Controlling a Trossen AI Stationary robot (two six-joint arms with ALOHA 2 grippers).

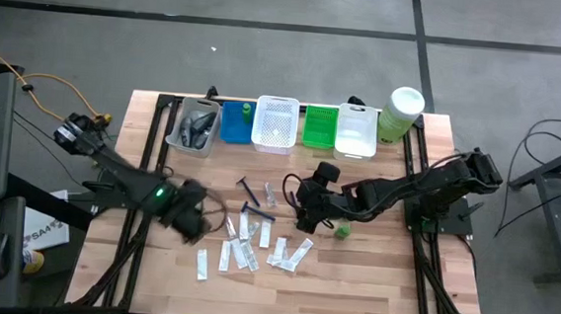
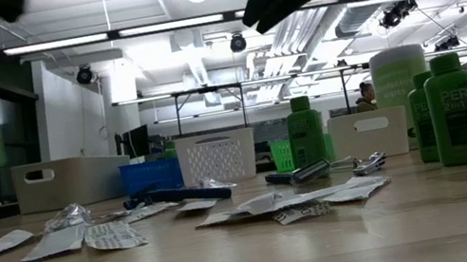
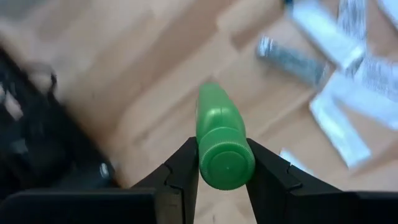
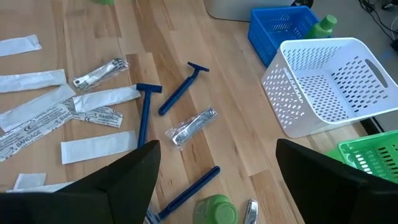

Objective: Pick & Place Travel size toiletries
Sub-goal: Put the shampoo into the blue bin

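Left gripper [image 3: 225,177] is clamped on a small green round plastic bottle [image 3: 221,140] above the wooden table [image 1: 371,282], right gripper [image 4: 217,165] hangs wide open over white paper sachets [image 4: 37,121] printed "BANDAGE".

Pale wooden slatted table [image 1: 371,282] – toiletries scattered at its middle

Flat white sachets [image 1: 244,251] lie loose at the centre with thin blue razors [image 1: 247,186] just beyond – a small green round bottle [image 1: 341,230] stands right, and plastic baskets [image 1: 275,123] line the far edge.
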